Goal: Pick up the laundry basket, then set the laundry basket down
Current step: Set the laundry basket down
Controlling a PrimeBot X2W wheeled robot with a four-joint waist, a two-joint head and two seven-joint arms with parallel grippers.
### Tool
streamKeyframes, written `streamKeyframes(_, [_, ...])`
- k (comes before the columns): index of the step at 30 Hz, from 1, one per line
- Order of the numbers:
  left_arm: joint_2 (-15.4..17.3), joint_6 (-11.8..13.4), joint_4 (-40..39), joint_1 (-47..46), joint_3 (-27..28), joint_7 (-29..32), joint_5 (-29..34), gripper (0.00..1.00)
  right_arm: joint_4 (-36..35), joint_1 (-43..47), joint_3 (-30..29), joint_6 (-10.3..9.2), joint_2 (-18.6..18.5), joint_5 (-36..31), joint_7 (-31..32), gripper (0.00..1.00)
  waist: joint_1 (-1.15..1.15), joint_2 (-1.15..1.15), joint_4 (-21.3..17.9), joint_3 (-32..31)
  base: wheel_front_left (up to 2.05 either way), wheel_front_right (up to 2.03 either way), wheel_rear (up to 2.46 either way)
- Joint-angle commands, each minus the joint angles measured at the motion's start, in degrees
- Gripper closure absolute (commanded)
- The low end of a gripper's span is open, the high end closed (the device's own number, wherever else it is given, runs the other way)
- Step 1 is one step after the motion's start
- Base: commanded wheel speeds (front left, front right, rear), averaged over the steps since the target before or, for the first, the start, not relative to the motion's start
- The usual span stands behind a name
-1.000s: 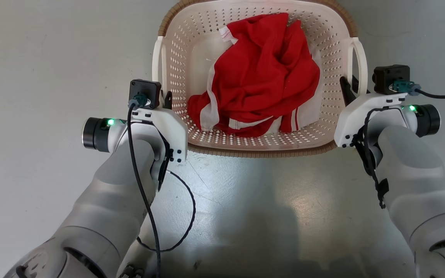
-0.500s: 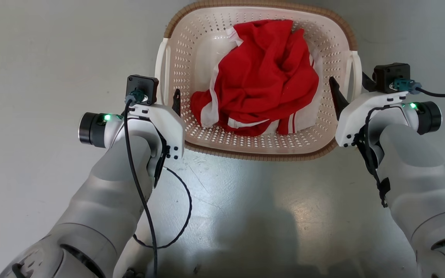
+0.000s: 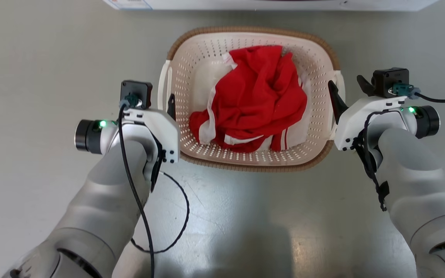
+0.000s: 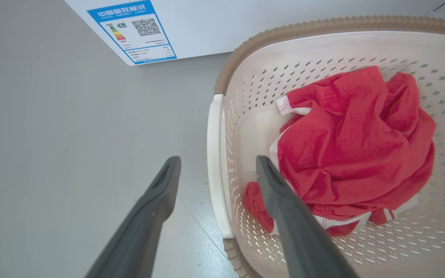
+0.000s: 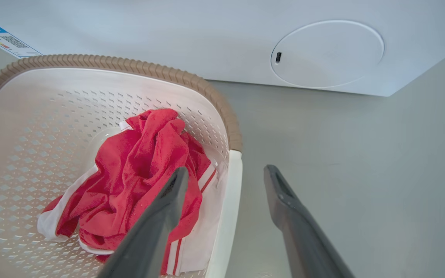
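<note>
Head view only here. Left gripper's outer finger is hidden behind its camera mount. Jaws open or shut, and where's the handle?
Observer: In the left wrist view the left gripper is open. One finger is inside the laundry basket and the other is over the floor. The white left handle sits between them, and neither finger touches it.
Operator: Right side the same?
Observer: Yes, the right gripper is open and straddles the right handle, with a gap on each side.
Operator: White thing past the basket?
Observer: A white appliance with a round panel on its face.
</note>
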Motion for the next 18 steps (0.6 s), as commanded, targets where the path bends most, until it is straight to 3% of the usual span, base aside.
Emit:
streamKeyframes(1, [1.8, 0.5, -0.7, 1.7, 1.2, -0.4, 1.0, 0.00, -0.6, 2.5, 1.2, 0.36, 1.5, 0.7, -1.2, 0.00, 0.00, 0.00, -0.2, -1.4, 0.00, 0.00, 0.00])
streamKeyframes(13, [4.3, 1.2, -9.8, 8.2, 6.8, -0.4, 6.0, 0.00, -2.8, 7.5, 5.4, 0.36, 1.5, 5.9, -3.4, 0.00, 0.00, 0.00, -0.9, -11.1, 0.00, 0.00, 0.00])
streamKeyframes(18, [6.1, 2.1, -16.8, 13.8, 11.7, -0.4, 10.5, 0.00, -8.3, 11.9, 7.1, 0.36, 1.5, 8.6, -3.5, 0.00, 0.00, 0.00, -1.5, -16.8, 0.00, 0.00, 0.00])
